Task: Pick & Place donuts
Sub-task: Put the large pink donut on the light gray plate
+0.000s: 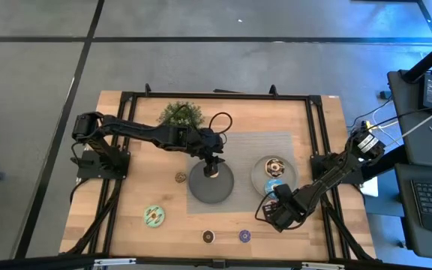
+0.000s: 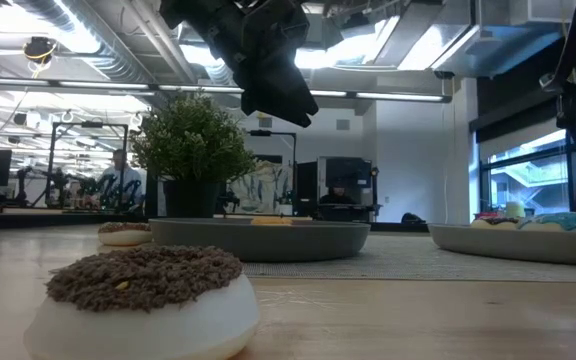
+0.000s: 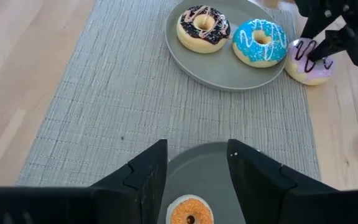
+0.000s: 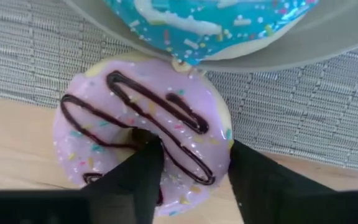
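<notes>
Iced donuts: 2 in bowl

Wooden table: grey mat, green donut, plant

Left gripper above plate; mini donut on plate beneath it. Right gripper straddling donut at bowl edge. Two donuts in bowl beyond. Plant behind plate.

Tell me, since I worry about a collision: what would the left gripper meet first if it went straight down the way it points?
Probably the grey mat just past the edge of the dark grey round plate, between the left gripper's open fingers.
</notes>
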### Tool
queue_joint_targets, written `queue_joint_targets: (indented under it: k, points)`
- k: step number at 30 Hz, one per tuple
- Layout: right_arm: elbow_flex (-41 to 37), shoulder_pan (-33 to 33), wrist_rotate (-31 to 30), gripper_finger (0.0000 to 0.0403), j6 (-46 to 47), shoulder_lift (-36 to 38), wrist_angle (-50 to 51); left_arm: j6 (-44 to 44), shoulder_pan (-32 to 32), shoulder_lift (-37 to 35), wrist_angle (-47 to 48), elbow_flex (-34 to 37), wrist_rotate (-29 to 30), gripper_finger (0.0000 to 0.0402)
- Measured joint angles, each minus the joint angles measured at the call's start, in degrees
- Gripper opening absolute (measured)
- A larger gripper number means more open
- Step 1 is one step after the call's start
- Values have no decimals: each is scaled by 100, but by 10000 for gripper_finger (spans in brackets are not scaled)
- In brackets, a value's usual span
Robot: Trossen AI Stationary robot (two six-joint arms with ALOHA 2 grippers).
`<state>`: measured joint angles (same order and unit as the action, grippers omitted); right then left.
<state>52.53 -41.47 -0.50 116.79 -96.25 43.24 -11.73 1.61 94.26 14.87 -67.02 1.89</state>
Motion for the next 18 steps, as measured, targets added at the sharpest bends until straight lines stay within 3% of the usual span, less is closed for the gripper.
queue_joint_targets:
  k: [9, 13, 18]
  points:
    - [-2, 0, 228, 88, -511, 95, 1, -149, 0, 0, -2, 0, -10, 164]
    - [32, -36, 693, 78, -1079, 332, -30, -155, 0, 0, -4, 0, -52, 162]
    - [302, -74, 617, 77, -1377, 850, 454, -155, 0, 0, -9, 0, -10, 165]
